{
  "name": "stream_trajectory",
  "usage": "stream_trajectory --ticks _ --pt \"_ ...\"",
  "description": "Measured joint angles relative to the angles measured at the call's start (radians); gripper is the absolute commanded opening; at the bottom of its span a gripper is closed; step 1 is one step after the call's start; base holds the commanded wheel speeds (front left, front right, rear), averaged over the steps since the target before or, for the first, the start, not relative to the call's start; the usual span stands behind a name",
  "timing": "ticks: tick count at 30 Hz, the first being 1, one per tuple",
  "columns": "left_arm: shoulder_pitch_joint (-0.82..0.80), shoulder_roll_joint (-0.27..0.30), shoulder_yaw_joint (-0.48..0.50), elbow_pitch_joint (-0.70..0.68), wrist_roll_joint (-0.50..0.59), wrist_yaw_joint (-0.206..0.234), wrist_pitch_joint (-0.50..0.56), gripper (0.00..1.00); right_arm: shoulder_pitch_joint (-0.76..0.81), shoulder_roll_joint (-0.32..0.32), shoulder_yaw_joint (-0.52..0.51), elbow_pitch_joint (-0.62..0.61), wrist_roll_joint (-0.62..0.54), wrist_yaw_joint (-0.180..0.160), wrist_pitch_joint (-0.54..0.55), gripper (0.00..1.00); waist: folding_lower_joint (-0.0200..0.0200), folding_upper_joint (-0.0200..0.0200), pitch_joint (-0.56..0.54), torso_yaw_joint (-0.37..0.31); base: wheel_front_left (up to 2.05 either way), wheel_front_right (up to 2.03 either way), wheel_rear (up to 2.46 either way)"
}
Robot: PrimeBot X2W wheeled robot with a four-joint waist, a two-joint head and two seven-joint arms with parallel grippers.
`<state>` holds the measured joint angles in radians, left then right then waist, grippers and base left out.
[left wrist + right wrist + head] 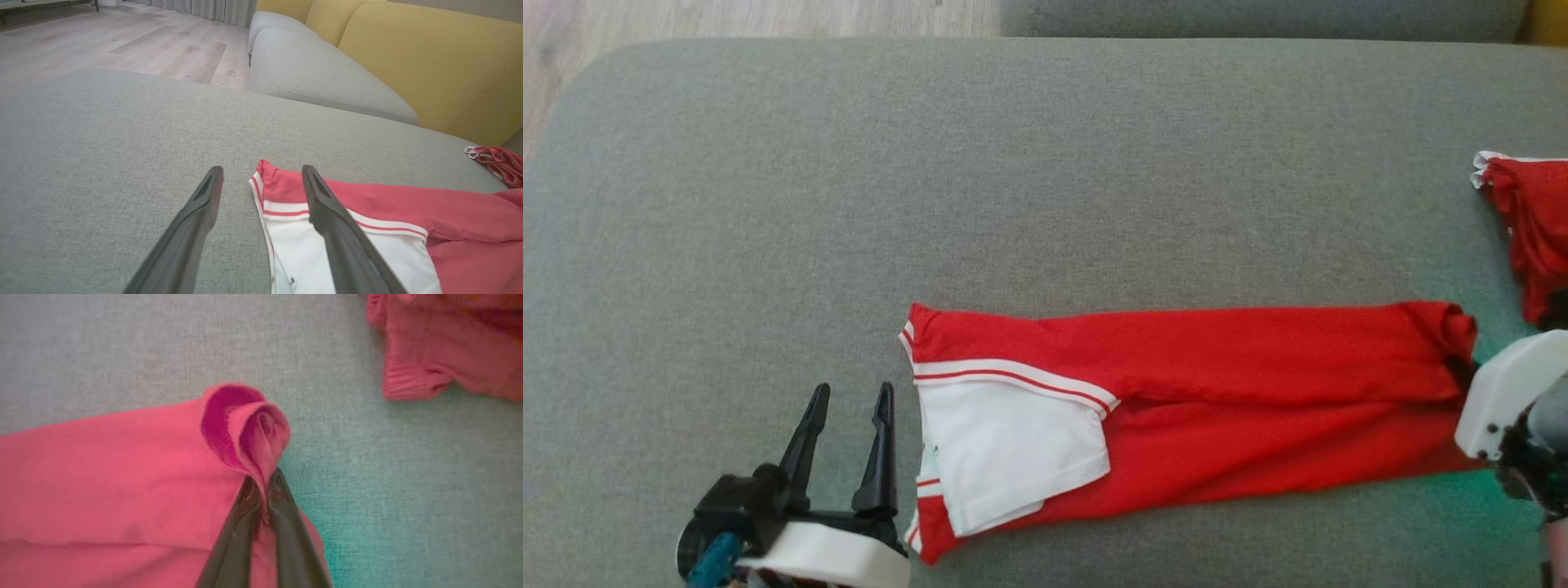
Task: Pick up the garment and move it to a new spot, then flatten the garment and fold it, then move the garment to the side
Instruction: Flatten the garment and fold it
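A red garment (1217,384) lies folded into a long, narrow band on a wide grey fabric cushion (1013,180). In the head view the band runs across the lower half, from about 6 o'clock out to the edge at 4 o'clock. A white sleeve (1013,441) with red-and-white striped trim lies on top of the band's left end.

The left gripper (853,390) sits at 7 o'clock in the head view, just beside that left end. Its two dark fingers are spread wide and grasp nothing. In the left wrist view, one finger stands over bare cushion and the other crosses in front of the white sleeve. Whether it touches the cloth cannot be told.

The right gripper (263,482) is at the band's far right end. Its fingers are clenched tight on a pinch of red cloth. Just past the fingertips, toward 12 o'clock in the right wrist view, the pinched corner curls into a small rolled loop.

A second red garment (1531,237) lies crumpled at 3 o'clock in the head view, apart from the folded one. Beyond the cushion, the left wrist view shows a grey and yellow sofa (429,61) at 1 o'clock and a pale wooden floor (122,41) at 11 o'clock.
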<state>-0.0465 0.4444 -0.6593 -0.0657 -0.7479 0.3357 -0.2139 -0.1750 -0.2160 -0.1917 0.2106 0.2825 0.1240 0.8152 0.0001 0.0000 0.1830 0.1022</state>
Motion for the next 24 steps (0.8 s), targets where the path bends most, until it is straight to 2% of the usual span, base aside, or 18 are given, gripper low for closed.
stream_trajectory --ticks 10,15,19,24 --pt "-0.007 -0.003 -0.016 0.009 0.000 0.000 0.000 1.00 0.057 -0.024 -0.085 -0.098 0.019 0.000 -0.017 0.00 -0.0001 0.0000 -0.035 -0.021 0.00 0.00 0.00" --pt "-0.007 -0.004 -0.018 0.019 0.000 -0.001 0.000 1.00 0.102 -0.016 -0.086 -0.143 0.053 0.000 -0.011 0.00 -0.0001 0.0000 -0.055 -0.036 0.00 0.00 0.00" --pt "-0.007 -0.007 -0.021 0.026 0.000 -0.002 0.000 1.00 0.125 0.045 -0.025 -0.229 0.142 0.000 0.008 0.00 -0.0001 0.0000 -0.080 -0.043 0.00 0.00 0.00" --pt "-0.006 -0.007 -0.023 0.027 -0.002 -0.003 0.000 1.00 0.152 0.087 0.091 -0.317 0.215 0.000 0.030 0.00 -0.0001 0.0000 -0.107 -0.033 0.00 0.00 0.00"
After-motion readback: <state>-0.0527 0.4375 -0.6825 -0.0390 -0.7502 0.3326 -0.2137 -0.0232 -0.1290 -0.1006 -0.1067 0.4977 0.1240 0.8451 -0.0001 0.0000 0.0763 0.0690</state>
